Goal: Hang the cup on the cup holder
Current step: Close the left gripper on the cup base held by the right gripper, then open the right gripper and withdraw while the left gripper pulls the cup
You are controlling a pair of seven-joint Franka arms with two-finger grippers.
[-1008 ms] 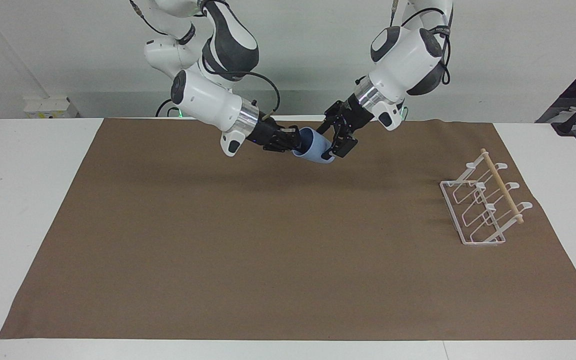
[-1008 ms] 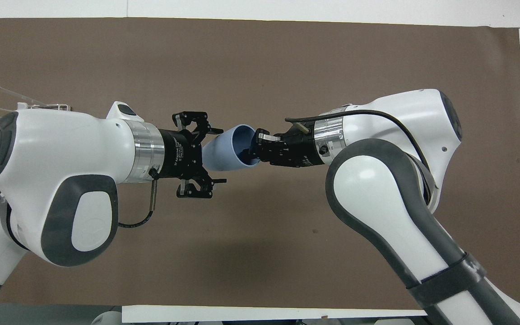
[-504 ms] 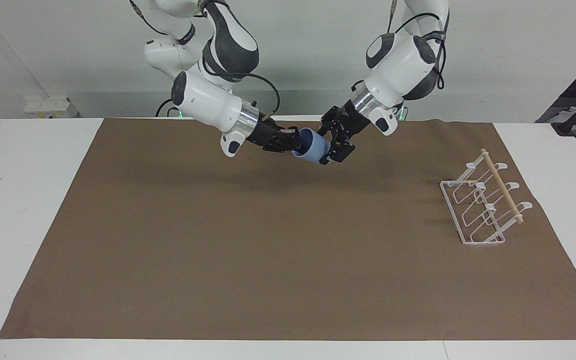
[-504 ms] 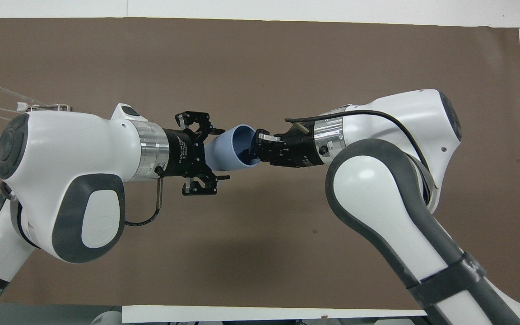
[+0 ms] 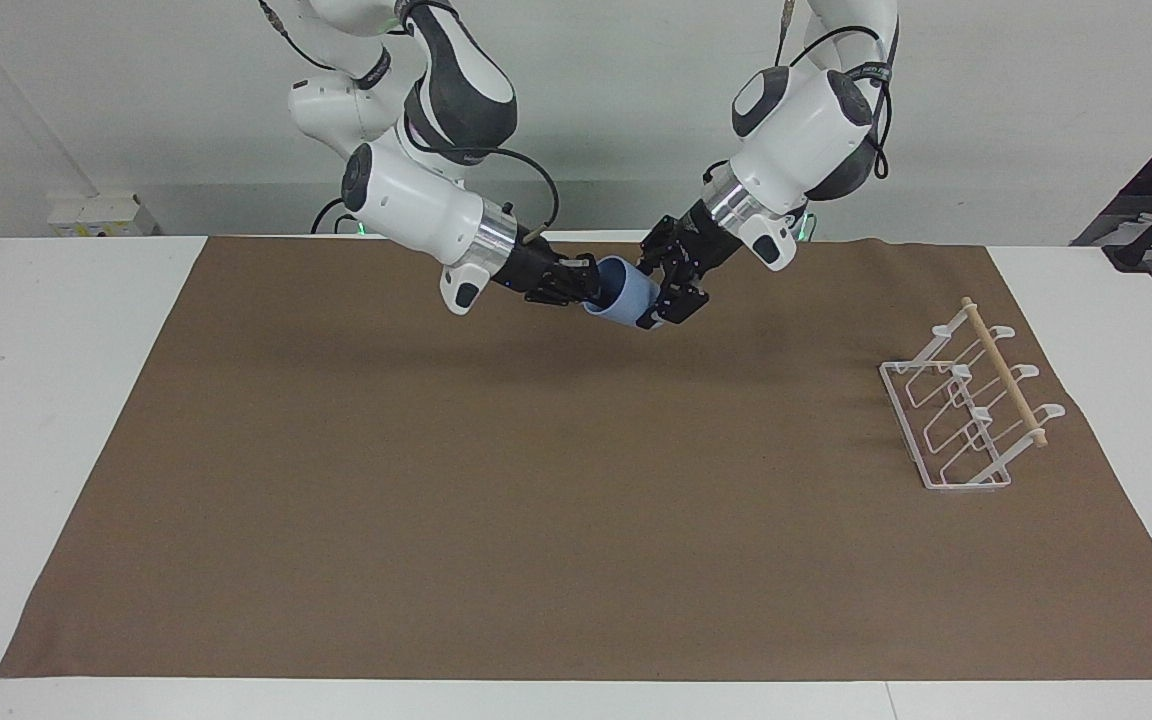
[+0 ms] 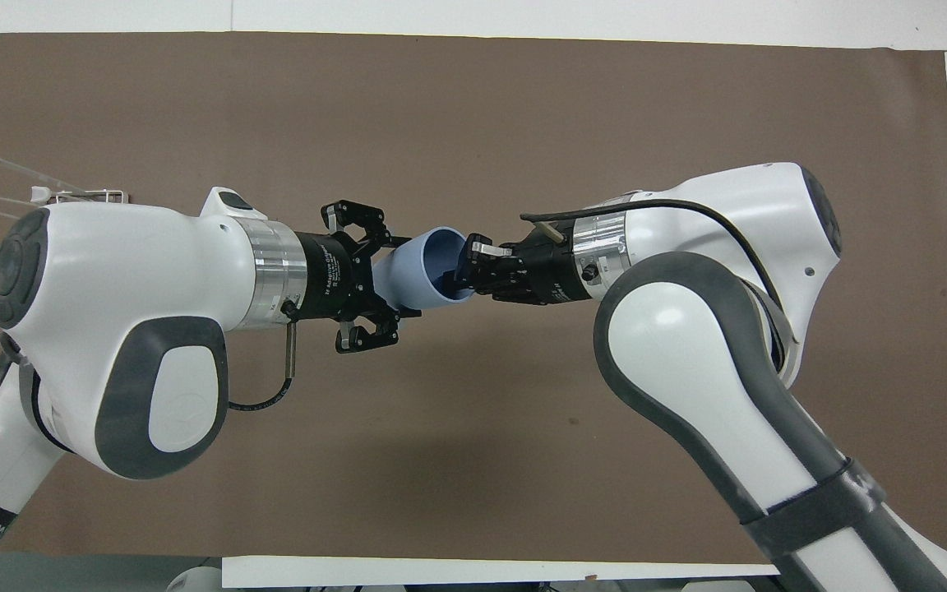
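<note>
The cup (image 5: 626,297) hangs on its side in the air over the brown mat (image 5: 536,520), held from both ends. The right gripper (image 5: 586,283) pinches its rim, one finger inside; the left gripper (image 5: 664,302) clamps its narrow base. The cup holder (image 5: 966,410) stands on the surface at the left arm's end, well apart.

Brown mat (image 5: 536,500) open btwn arms & cup holder (image 5: 966,410); nothing blocks the way.
</note>
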